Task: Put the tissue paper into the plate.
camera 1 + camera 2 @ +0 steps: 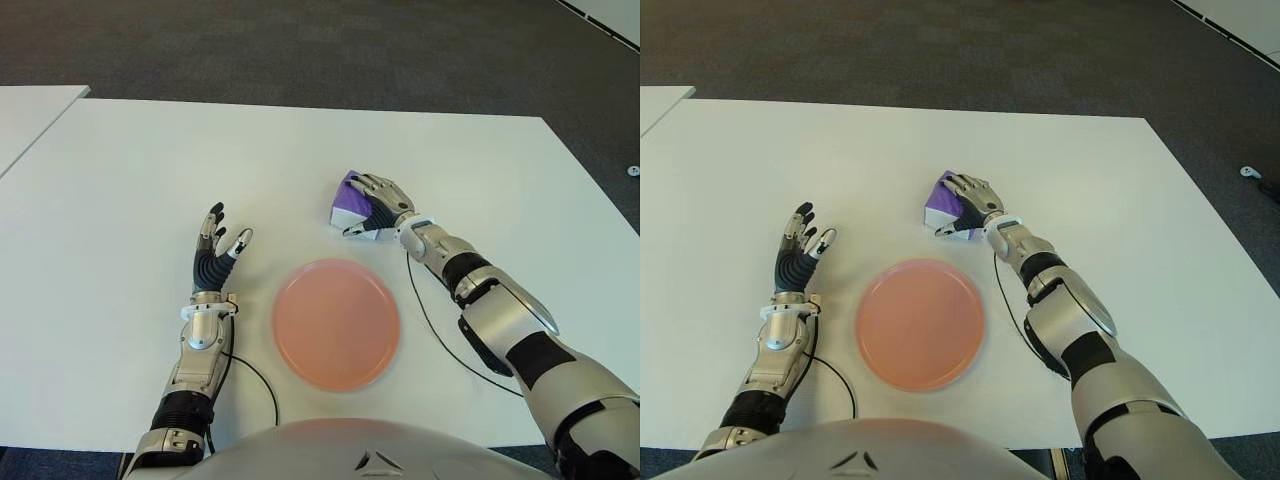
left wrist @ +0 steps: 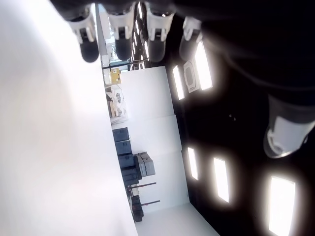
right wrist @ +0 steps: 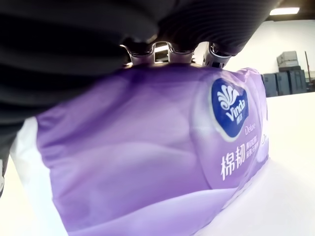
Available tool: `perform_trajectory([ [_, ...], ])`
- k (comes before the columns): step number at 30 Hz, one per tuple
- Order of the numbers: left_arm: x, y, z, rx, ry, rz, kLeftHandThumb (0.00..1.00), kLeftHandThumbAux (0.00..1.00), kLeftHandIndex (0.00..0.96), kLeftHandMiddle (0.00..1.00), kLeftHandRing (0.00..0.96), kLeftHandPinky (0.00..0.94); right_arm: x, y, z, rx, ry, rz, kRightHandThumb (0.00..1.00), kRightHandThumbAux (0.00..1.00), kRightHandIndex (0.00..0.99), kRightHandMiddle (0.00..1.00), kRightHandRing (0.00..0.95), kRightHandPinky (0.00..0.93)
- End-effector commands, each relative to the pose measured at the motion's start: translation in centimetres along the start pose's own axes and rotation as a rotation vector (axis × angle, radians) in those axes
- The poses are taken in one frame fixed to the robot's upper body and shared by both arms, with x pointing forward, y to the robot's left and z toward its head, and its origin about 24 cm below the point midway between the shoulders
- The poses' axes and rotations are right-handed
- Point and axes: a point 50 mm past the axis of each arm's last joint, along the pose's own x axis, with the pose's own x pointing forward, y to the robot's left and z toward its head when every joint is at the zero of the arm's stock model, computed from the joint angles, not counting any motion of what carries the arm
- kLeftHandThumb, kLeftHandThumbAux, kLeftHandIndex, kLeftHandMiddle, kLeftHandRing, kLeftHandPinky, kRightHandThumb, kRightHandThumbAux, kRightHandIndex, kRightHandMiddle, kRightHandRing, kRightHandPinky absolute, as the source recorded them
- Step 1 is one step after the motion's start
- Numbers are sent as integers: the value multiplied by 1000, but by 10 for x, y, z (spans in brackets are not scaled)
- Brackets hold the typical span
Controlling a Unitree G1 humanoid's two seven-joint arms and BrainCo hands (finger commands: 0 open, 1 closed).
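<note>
Right now the right hand [image 1: 378, 205] lies over the purple-and-white tissue pack [image 1: 352, 204], its fingers [image 3: 170, 49] spread across the pack's top without grasping it, while the pack sits on the white table [image 1: 140, 160]. Seen from the right wrist, the pack fills nearly the whole view, its Vinda label turned toward the camera and its lower edge touching the tabletop. Just nearer the robot than this hand, and a little toward its left, lies the round pink plate [image 1: 336, 322], apart from the pack with a strip of bare table between them; nothing lies in that strip. A thin black cable [image 1: 428, 322] runs along the table beside the right forearm, past the plate's right rim. To the left of the plate, the left hand [image 1: 214, 250] shows with its fingers spread and holding nothing, palm turned up. Beyond the right hand the tabletop stretches bare to its far edge, where dark carpet [image 1: 300, 50] begins, and it is also bare out to the right edge.
</note>
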Motion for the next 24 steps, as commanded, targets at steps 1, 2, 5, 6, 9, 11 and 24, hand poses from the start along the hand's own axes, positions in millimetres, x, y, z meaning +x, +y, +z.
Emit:
perform_trajectory([
  [1,-20,3,-20,20,111,-4,0,474,0,0,0,0,-49,87,-4,-14,106,331,291,539,0,3,0,0],
  [2,-20,3,-20,21,117,-1,0,474,0,0,0,0,-49,88,-4,-18,109,326,289,541,0,4,0,0],
  [5,-20,3,-20,22,126,3,0,479,0,0,0,0,-49,88,-3,-22,115,319,273,548,0,19,0,0],
  [6,-20,3,-20,22,127,3,0,480,0,0,0,0,-49,88,-4,-22,115,319,270,550,0,22,0,0],
  [9,-20,3,-20,19,135,5,0,485,0,0,0,0,-49,88,-4,-19,122,316,260,551,0,32,6,0],
  [11,-20,3,-20,18,139,5,0,485,0,0,0,0,-49,88,-4,-18,125,315,255,550,0,37,10,0],
  [24,-20,3,-20,21,150,13,0,485,0,0,0,0,-43,81,-1,65,128,276,369,587,55,87,86,170],
])
